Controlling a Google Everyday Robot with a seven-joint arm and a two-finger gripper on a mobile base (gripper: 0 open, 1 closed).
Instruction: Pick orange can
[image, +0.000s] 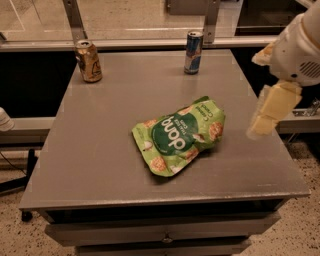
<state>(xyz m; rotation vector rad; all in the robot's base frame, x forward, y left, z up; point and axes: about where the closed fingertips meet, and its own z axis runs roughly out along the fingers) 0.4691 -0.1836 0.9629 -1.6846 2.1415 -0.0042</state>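
End effector (270, 112), open and empty, hangs beside counter (125, 100); orange can (89, 61) far to its left; reaching could topple nearer blue can (193, 52).

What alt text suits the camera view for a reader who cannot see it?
The gripper hangs by the right edge of a grey table, far from the orange can upright at the back left. A blue can stands at the back, and a green snack bag lies in the middle.
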